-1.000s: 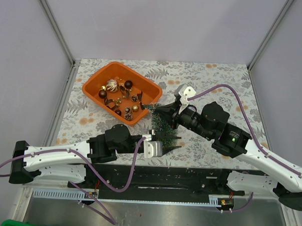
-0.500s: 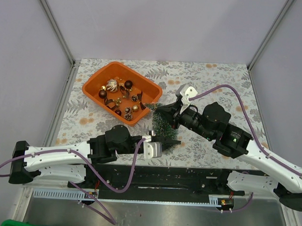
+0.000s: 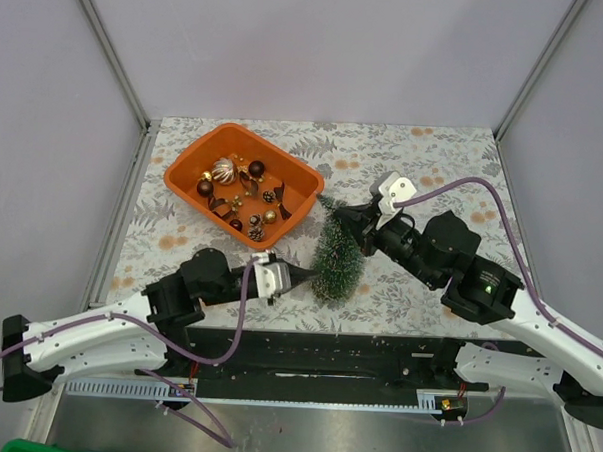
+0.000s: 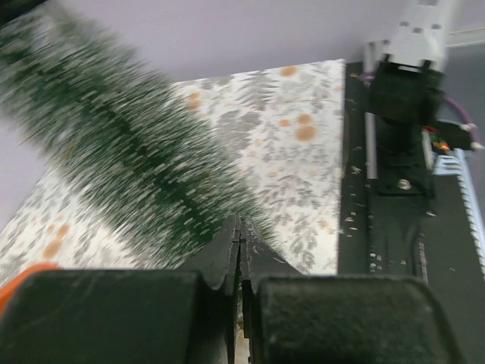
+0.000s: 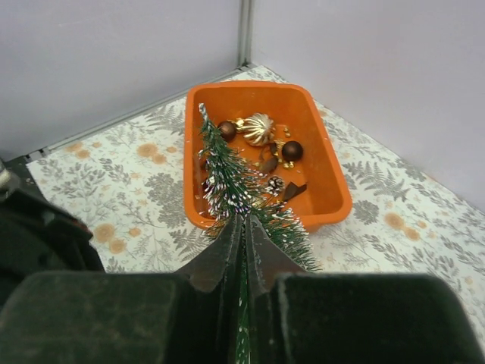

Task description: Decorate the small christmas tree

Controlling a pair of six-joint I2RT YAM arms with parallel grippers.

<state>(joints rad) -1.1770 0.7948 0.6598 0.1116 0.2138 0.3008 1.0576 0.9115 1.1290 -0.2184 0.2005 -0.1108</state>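
The small christmas tree is held up in the air over the floral table, just right of the orange tray. My right gripper is shut on the tree's upper part. In the right wrist view the tree runs out from between the shut jaws of the right gripper, its tip over the tray. My left gripper is shut, with its tip at the tree's lower left needles. In the left wrist view the left gripper has its jaws together, and the tree is a blur just beyond them.
The tray holds several ornaments, among them a gold ribbed ball, also in the right wrist view, brown balls and a pine cone. A black rail runs along the table's near edge. Grey walls close the left, back and right sides.
The tree has shifted right with my right gripper. My left gripper has drawn back to the left, out of the tree's needles.
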